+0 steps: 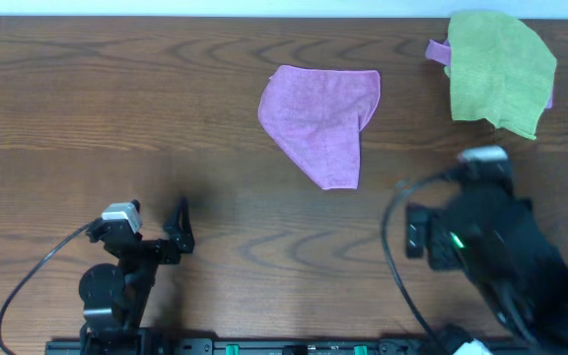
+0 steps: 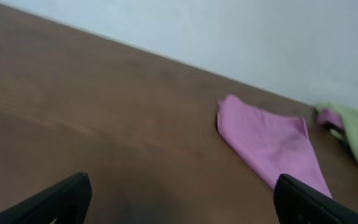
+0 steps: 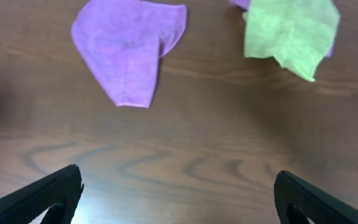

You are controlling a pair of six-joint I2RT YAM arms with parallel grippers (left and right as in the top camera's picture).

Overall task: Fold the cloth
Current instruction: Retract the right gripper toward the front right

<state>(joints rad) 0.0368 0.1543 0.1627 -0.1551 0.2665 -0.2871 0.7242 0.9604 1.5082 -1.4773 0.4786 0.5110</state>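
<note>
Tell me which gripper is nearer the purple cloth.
Right, likely. The right gripper hangs just right of the purple cloth; the left gripper sits farther off, toward its lower left.

Overhead: right arm (image 1: 491,247) blurred, cut by bottom + right edges. 2nd purple cloth (image 1: 438,49) at far right corner of table (image 1: 116,99), mostly under green cloth (image 1: 499,71). Wrist views: left gripper (image 2: 182,179) & right gripper (image 3: 178,171) fingers cut off at bottom; left wrist view soft.

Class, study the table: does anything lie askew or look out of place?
The purple cloth lies in a lopsided wedge, its edges not matched. At the far right, the green cloth sits rumpled over another purple piece that pokes out beneath.
</note>
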